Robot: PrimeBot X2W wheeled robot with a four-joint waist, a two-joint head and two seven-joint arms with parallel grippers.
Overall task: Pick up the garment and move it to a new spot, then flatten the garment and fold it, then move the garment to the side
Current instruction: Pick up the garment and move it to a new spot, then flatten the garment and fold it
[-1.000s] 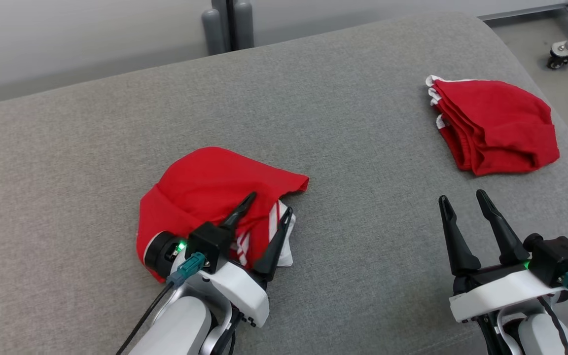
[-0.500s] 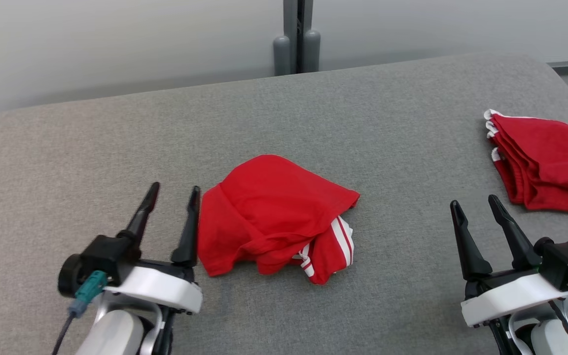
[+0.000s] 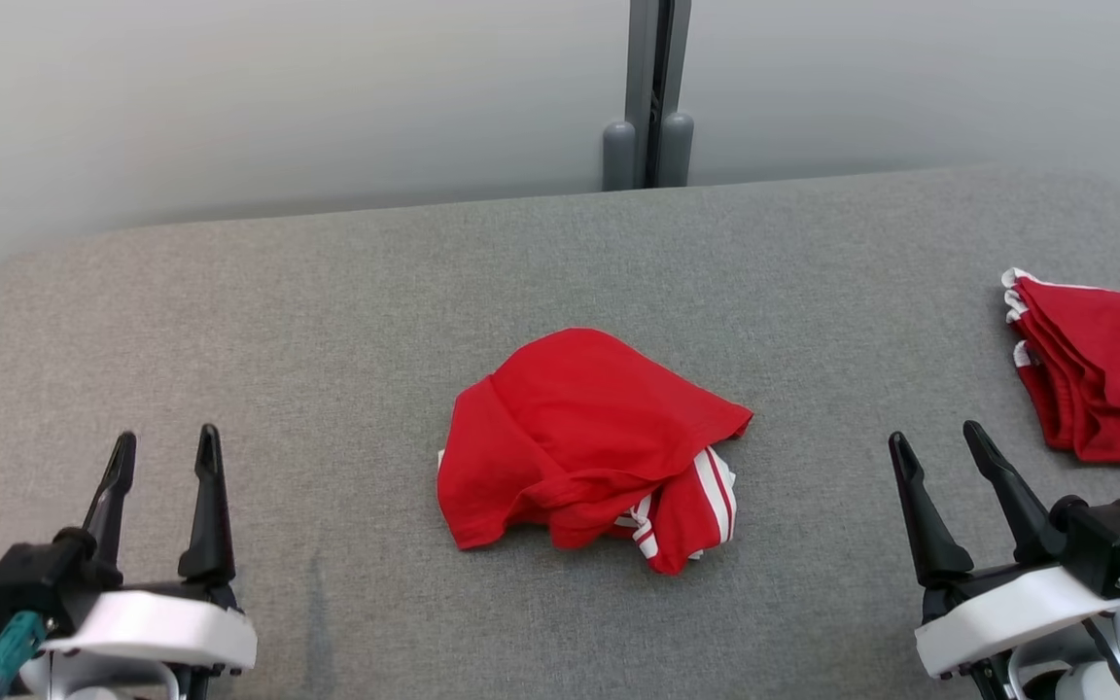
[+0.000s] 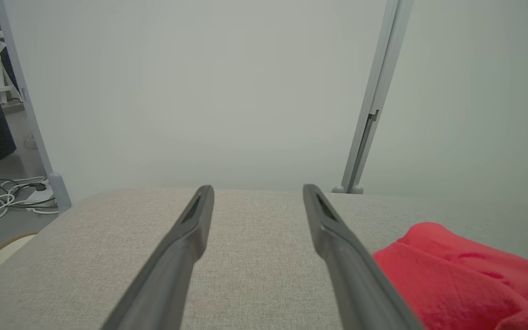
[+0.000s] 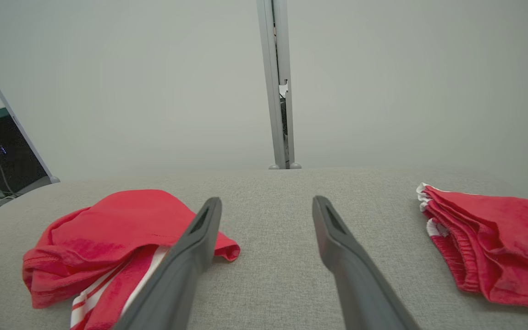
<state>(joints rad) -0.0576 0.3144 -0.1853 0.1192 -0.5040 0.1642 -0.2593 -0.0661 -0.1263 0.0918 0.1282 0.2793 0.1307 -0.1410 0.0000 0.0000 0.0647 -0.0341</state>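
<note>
The crumpled red garment point(image 3: 584, 442) lies mid-cushion point(image 3: 327, 321), its white-striped part half tucked under at the near right. The left gripper point(image 3: 165, 439) and right gripper point(image 3: 935, 437) flank it, jaws apart and empty. The frame edge cuts off the folded red pile point(image 3: 1100, 384) on the right.

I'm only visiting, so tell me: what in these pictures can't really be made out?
- Crumpled garment: its own folds hide its shape and kind in every view; the left wrist view's right edge cuts it off.
- Its stripes: in the right wrist view a finger of the right gripper covers some.
- Folded pile: the head view's right edge cuts it off; piece count unclear.
</note>
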